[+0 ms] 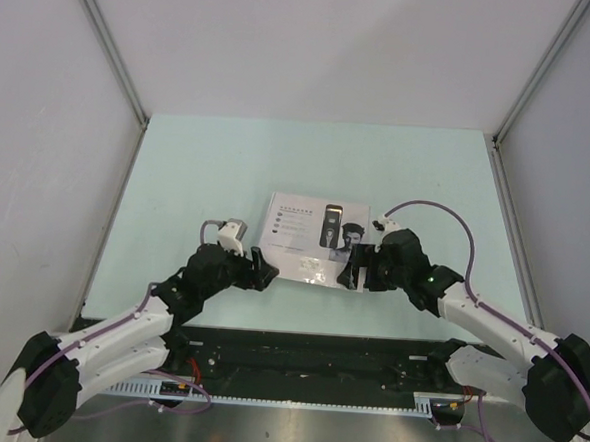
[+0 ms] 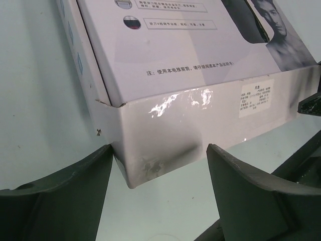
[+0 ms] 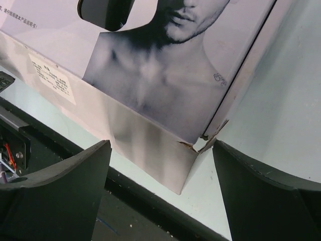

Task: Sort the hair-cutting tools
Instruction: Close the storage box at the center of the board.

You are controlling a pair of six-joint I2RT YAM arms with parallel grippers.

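None of the hair-cutting tools show; only a picture of a clipper is printed on the lid. A flat white box [image 1: 299,236] with a printed lid is held shut above the pale green table. My left gripper [image 1: 265,269] is open at the box's near left corner [image 2: 131,173]. Its left finger [image 2: 75,186] sits right against that corner and the other presses on the box's front side. My right gripper [image 1: 365,270] is open around the near right corner [image 3: 183,175], which is torn at the lid edge. The box [image 3: 145,85] is held up off the table between those fingers.
The table [image 1: 228,167] runs back to grey side walls with metal posts. A black rail [image 1: 307,352] lies along the near edge, just below the box in the right wrist view. Purple cables loop off both arms.
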